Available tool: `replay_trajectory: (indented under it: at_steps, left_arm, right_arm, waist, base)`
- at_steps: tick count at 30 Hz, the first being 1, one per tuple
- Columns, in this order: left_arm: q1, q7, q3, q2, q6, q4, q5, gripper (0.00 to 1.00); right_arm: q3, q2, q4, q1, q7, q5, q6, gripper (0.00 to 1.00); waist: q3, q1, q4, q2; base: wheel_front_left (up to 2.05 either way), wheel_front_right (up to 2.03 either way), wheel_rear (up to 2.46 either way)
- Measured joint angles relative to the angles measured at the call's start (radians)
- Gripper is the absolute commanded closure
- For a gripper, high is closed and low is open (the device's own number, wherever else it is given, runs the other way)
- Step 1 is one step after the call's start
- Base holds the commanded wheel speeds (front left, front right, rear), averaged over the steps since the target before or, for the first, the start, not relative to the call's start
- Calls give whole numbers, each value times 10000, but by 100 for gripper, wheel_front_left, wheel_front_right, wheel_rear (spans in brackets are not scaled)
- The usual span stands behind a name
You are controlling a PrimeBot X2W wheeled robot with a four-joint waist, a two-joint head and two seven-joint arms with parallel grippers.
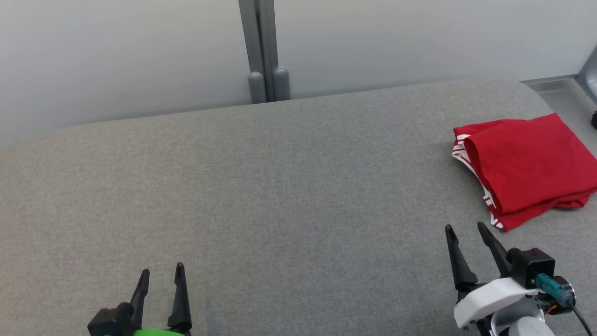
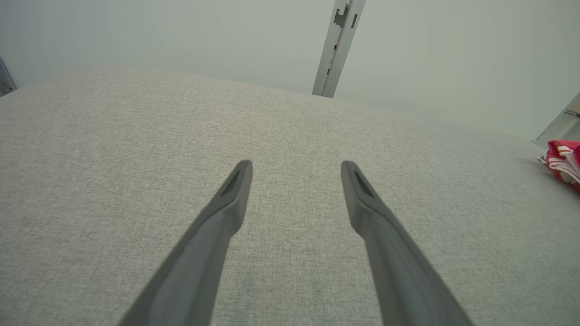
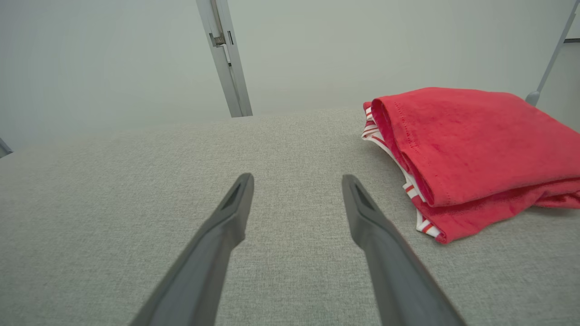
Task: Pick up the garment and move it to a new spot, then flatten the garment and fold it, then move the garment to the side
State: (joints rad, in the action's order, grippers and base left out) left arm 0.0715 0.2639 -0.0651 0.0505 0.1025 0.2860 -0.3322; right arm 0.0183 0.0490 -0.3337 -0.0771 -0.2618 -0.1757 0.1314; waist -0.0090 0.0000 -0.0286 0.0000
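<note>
My left gripper (image 1: 162, 268) and right gripper (image 1: 464, 226) are spread and empty. The folded red garment (image 1: 527, 163) lies far right on the grey surface (image 1: 280, 186). The task looks finished, so I'd keep clear of its fold.

No text, label, brand, number or sign can be read anywhere in these views.
</note>
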Motion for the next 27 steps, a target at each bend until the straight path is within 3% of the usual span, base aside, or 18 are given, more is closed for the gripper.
replay_trajectory:
  at_steps: [6, 7, 13, 27]
  left_arm:
    - [18, 0, 42, -2, 0, 15, 0, 0]
    - [20, 0, 35, -4, 0, 58, 0, 100]
    - [40, -27, -15, -50, 2, 552, -23, 100]
    - [-27, -767, 311, -54, 29, 445, -2460, 100]
  right_arm:
    - [-50, 0, -6, 40, 0, -52, 0, 0]
    - [-56, -12, -40, 53, 2, -65, 0, 100]
    - [-48, -94, -510, 327, 63, -119, 0, 100]
    - [119, -96, -326, 337, 780, -2840, 0, 100]
  waist:
    - [-51, 0, 3, 0]
    - [-58, 0, -1, 0]
    - [-60, 0, 3, 0]
    - [-37, 0, 37, 0]
  base:
    - [0, 0, 0]
    - [0, 0, 0]
    - [0, 0, 0]
    - [0, 0, 0]
